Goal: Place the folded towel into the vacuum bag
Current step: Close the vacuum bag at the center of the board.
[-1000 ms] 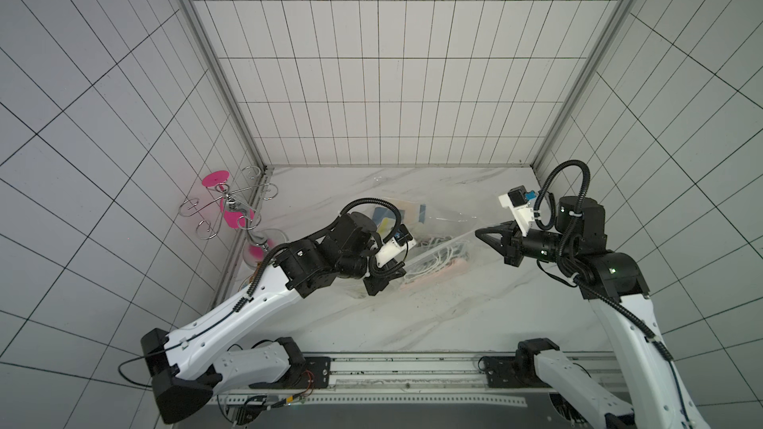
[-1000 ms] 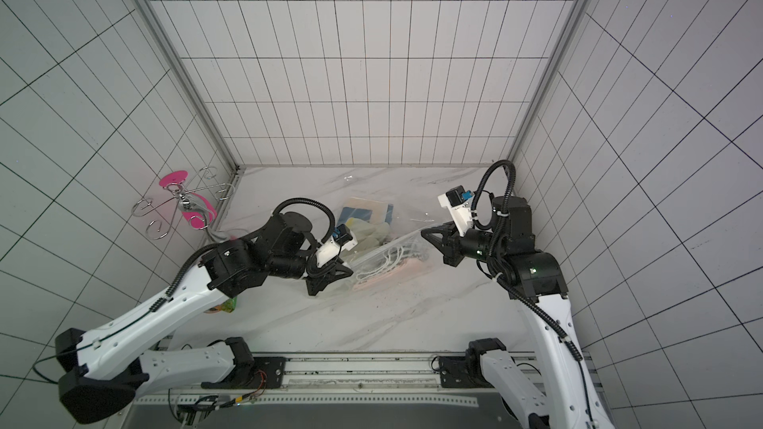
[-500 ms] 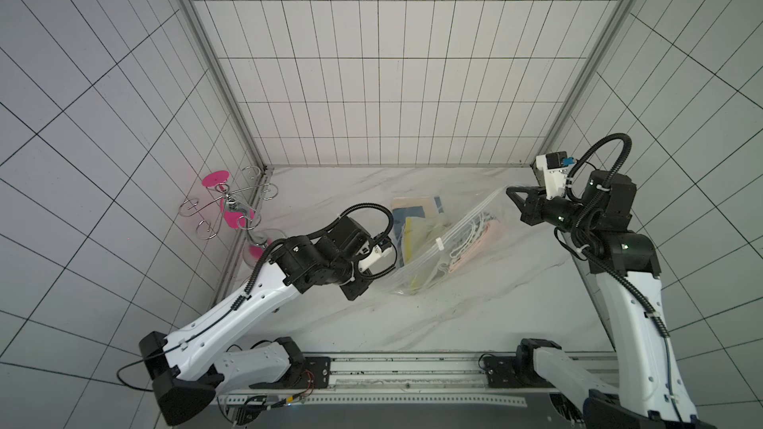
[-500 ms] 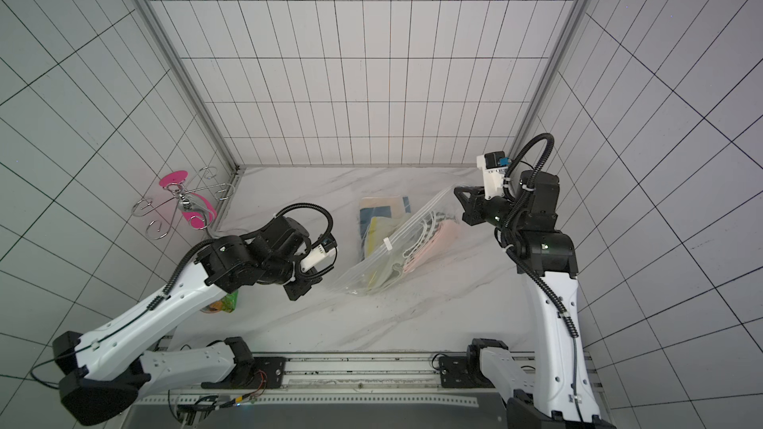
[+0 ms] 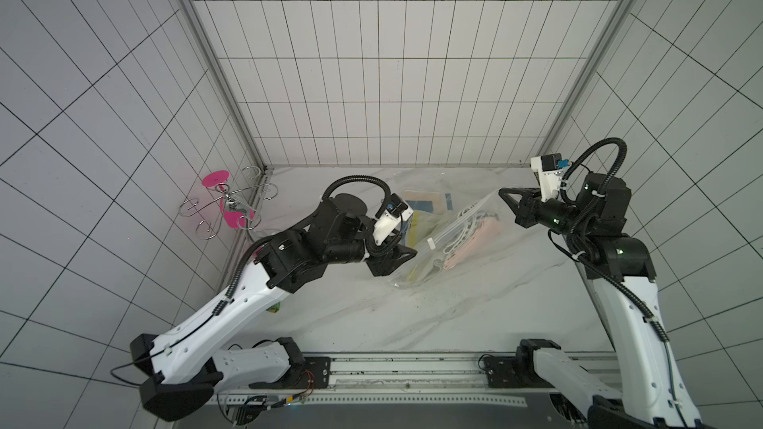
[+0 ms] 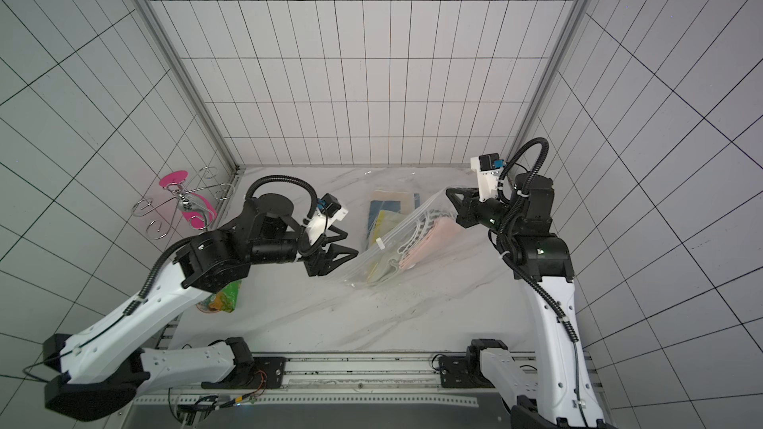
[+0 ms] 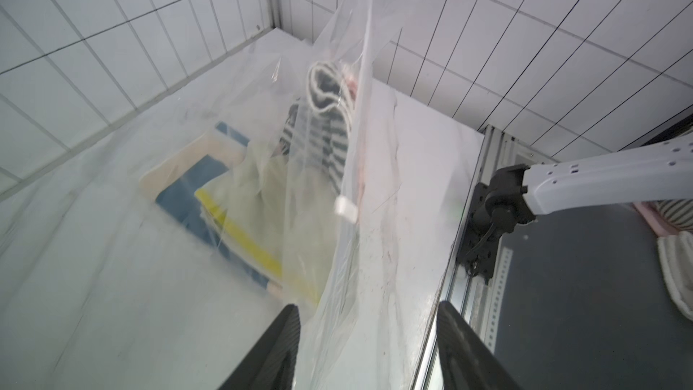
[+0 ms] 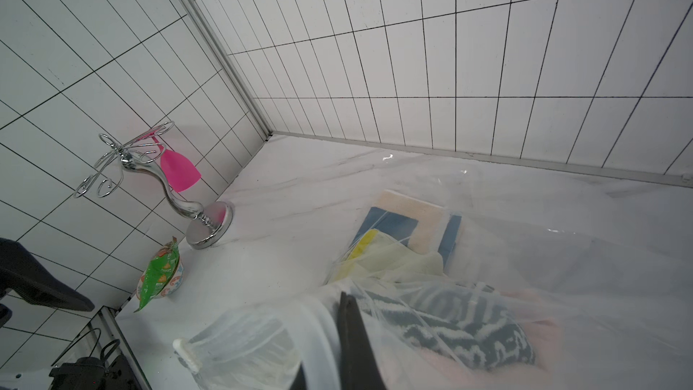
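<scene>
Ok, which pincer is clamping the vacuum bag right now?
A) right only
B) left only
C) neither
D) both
A: the right pincer is shut on the raised edge of the vacuum bag, while the left pincer stands open with the plastic loose between its jaws.

Your workstation from above: a robotics lab cell with a domestic finish. White tiled walls (image 5: 371,76) with dark grout close in on three sides, joined by bare aluminium corner posts (image 5: 210,59). A marble-look tabletop (image 5: 454,315) fills the centre of the frame. Along its lower edge runs a perforated metal rail (image 5: 406,373) with exposed wiring, on which your left arm (image 5: 231,307) and right arm (image 5: 636,323) are mounted. Household props complete the picture: a chrome glass stand (image 8: 176,196) hung with a pink glass (image 8: 178,170) at the left wall, a green snack packet (image 8: 157,275) near its base, and a clear vacuum bag (image 6: 355,274) holding towels mid-table.
</scene>
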Robot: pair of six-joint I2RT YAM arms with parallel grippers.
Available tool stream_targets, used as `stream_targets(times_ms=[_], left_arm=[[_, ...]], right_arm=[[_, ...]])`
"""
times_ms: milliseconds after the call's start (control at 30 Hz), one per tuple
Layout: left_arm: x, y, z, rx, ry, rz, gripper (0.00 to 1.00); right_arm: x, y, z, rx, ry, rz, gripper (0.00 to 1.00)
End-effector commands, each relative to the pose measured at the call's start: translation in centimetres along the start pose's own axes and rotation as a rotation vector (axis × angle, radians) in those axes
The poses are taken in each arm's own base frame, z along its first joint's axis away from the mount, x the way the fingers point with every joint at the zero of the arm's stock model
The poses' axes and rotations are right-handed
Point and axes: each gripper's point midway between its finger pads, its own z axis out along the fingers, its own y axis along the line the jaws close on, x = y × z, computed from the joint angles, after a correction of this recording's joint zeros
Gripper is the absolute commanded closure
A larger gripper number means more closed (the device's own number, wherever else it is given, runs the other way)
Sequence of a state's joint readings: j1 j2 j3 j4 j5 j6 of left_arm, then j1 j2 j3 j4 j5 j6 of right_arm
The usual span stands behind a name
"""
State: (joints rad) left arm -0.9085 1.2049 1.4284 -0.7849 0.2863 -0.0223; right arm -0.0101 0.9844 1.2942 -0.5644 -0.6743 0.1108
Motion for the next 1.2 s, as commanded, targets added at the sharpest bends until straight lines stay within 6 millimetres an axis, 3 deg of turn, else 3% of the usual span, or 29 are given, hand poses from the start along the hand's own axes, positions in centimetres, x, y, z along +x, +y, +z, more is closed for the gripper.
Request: stream_targets(times_ms=[0,67,133,300,567,733,867,967,1167], left_arm=[[-1.4,-1.4,4.4,0.089,-0.017,0.000,0.39],[-1.0,-1.3,5.8,0.089,-0.006,0.006,0.39],[-0.4,0.2,6.8,0.026,0.018,0.020,0.39],[-0.5,3.3,6.5,-0.046,0.007,-0.015,0.42],[-2.0,2.2,4.7,-0.022,-0.021,-0.009,0.42],[1.4,2.9,7.3,0.020,0.107,-0.010,0.45],[2.9,5.0,8.0,-0.023,0.153,-0.039,0.59],[2.6,6.2,7.5,-0.042,0.133,-0.049,0.69],[3.2,4.8,7.8,0.049,0.133,-0.069,0.91]], right_arm=[[-1.4,1.8,-0.7,-0.059,-0.064,-0.045,1.00],[-1.4,2.0,-0.6,-0.066,-0.061,-0.048,1.00],[-1.3,2.2,-0.7,-0.075,-0.060,-0.049,1.00],[-0.8,2.5,-0.7,-0.084,-0.052,-0.053,1.00],[-0.4,2.3,-0.3,-0.084,-0.039,-0.050,1.00],[-0.8,2.3,-0.2,-0.089,-0.041,-0.052,1.00],[-0.9,2.5,-0.4,-0.094,-0.043,-0.057,1.00],[-0.7,2.6,-0.3,-0.097,-0.038,-0.059,1.00],[-0.7,2.3,-0.1,-0.086,-0.034,-0.056,1.00]])
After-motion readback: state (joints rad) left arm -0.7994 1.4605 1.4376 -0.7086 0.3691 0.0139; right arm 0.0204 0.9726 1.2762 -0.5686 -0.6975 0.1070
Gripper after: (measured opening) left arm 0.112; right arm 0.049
